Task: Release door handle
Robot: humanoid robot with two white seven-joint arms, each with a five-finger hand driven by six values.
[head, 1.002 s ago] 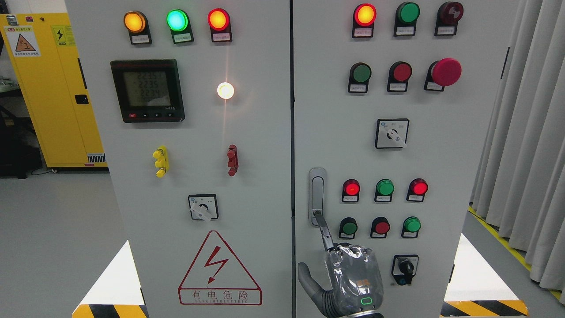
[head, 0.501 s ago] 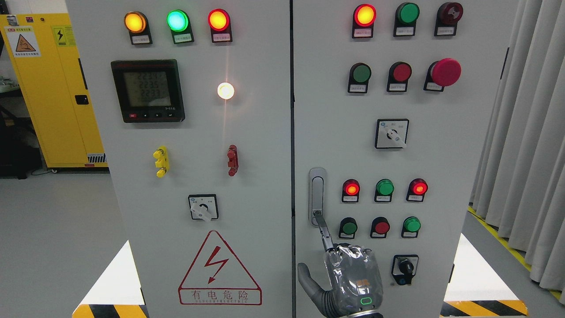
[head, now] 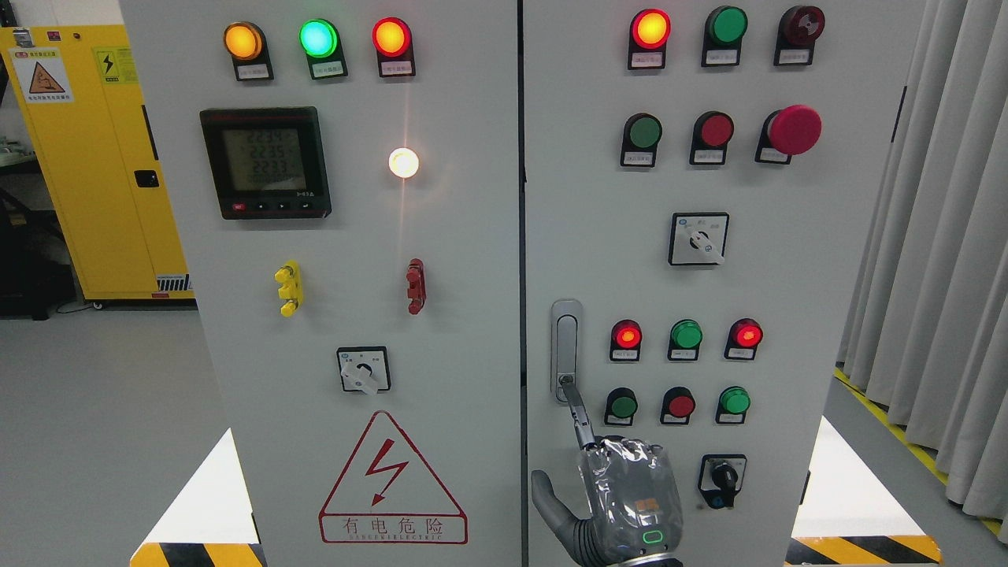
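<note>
Head view: the robot's right hand (head: 622, 496) has barely moved over the past second, one extended finger (head: 579, 413) touching the lower end of the door handle (head: 565, 350) left of the indicator lamps (head: 685, 335), other fingers curled, nothing gripped; release looks unfinished.

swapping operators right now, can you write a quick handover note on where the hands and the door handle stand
Right hand: comes up from the bottom edge right of the middle, below the door handle on the right cabinet door. One finger is stretched up with its tip at the handle's lower end; the rest are curled, gripping nothing.
Left hand: not in view.
Handle: upright, lying flat against the door; the door looks closed.
Done: nothing visibly released yet.
Left: keep pressing the handle's lower end until it releases, then pull the hand back, keeping clear of the buttons just to the right.
</note>
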